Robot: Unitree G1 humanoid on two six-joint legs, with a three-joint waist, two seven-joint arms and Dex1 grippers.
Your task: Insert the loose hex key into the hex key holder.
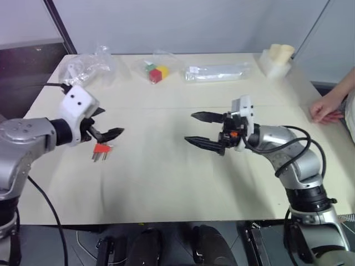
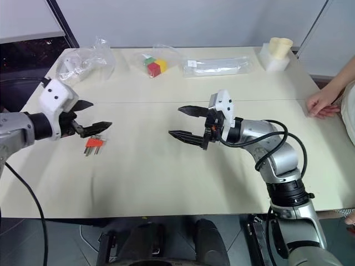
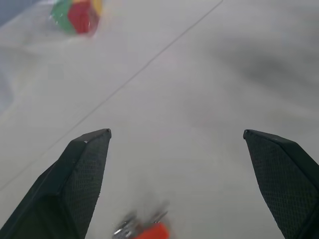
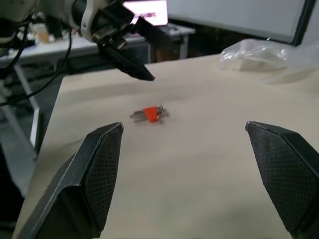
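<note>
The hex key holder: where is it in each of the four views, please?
Left eye view: hex key holder on the table, below the left gripper.
Right eye view, below that gripper.
Left wrist view, between the fingers.
Right wrist view, mid-table.
Shared landmark: the left gripper.

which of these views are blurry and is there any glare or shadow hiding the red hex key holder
Left wrist view: smeared throughout, the hex key holder a soft red blur at the frame's edge, the toy cubes fuzzy too. Right wrist view: the holder is fairly sharp, the background soft, with a bright glowing screen. Both eye views: even light, no glare, only a faint shadow by the holder.
</note>
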